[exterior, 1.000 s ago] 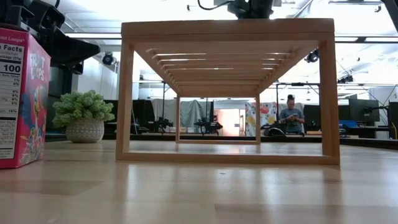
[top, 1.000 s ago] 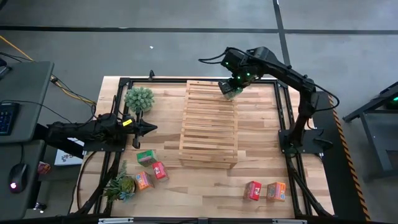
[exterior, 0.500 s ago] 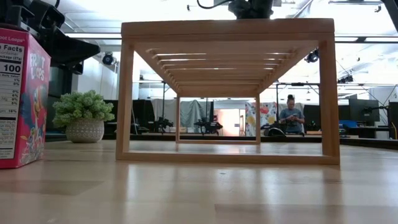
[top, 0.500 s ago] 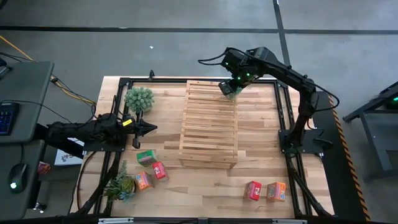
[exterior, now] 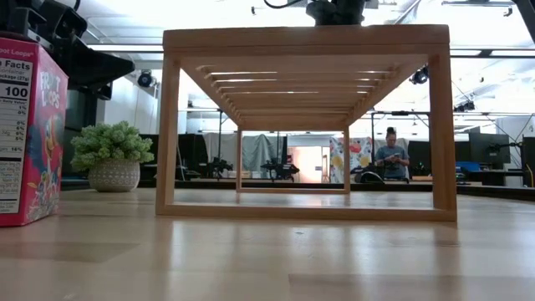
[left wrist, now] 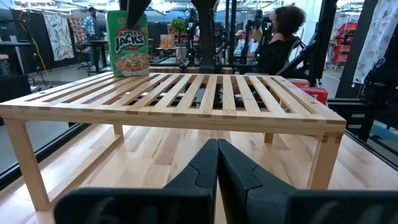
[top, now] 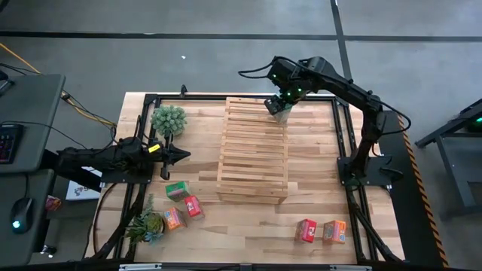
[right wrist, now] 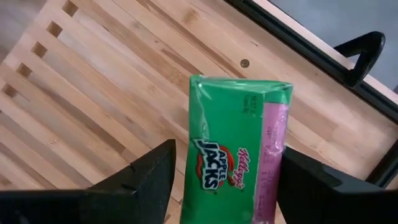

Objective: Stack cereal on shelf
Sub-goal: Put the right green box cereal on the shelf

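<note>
cereal, a green box (left wrist: pixel 128 42), we find standing upright at the shelf's (top: pixel 252 150) one o'clock corner, the right gripper (top: pixel 282 105) spread just clear of it, evidently releasing, while the left gripper (top: pixel 179 155) waits pressed together at nine o'clock.

We are reading "Apple Jacks" on the green box (left wrist: pixel 128 42), and probably "Froot Loops", "Facts", "100" on the pink box (exterior: pixel 29 132).

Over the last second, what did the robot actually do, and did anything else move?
The right hand, over the shelf's far corner, spread its fingers and let go of the green cereal box, which now stands upright on the slats. The left hand stayed shut, and the other boxes did not move.
</note>
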Action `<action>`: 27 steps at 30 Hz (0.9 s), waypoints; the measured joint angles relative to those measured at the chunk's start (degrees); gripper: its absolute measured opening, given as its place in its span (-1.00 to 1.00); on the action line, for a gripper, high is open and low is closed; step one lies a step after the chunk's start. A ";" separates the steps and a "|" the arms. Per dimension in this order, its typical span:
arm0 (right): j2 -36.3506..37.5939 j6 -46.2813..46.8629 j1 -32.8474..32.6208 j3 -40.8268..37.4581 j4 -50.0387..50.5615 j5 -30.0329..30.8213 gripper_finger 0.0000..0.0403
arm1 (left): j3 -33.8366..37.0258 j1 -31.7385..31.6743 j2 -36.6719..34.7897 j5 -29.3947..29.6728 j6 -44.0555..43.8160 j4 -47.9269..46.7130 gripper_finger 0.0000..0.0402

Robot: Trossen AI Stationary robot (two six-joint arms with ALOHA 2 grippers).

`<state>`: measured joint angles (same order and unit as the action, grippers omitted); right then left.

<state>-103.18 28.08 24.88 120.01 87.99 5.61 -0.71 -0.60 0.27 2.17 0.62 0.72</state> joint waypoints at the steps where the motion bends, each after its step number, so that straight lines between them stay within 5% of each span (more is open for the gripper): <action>1: 0.01 -0.07 0.00 0.00 0.00 0.00 0.15 | 0.00 0.00 -0.01 0.00 0.00 -0.01 -1.00; 27: 0.11 -6.61 -0.29 13.95 2.18 0.90 0.15 | 0.00 0.00 0.00 0.00 0.01 -0.01 -1.00</action>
<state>-103.07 21.47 24.60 133.95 90.17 6.51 -0.71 -0.60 0.27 2.17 0.63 0.71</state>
